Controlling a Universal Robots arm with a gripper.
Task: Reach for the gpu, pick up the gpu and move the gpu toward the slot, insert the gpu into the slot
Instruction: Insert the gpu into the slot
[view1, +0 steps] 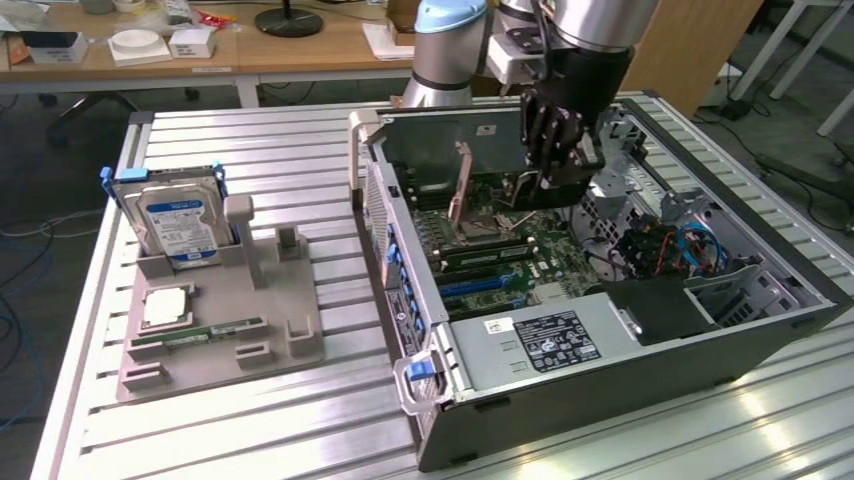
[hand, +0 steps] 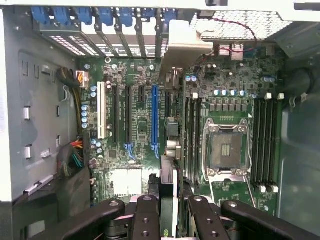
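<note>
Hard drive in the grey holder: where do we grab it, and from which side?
Grip the hard drive by its upper half, coming down from above and pinching the front and back faces. It stands upright with its lower end sunk in the grey holder, so only the top is free; a post crowds one edge.

The gpu is a thin, flat, dark card with a pale metal bracket at one end. It stands upright on its long edge, clamped between the fingers at the end away from the bracket. It hangs above the board, just beside the CPU socket. The slot is a long narrow blue strip with a thin groove. It lies parallel to the card, a little further from the CPU socket, and the card is not seated in it.
</note>
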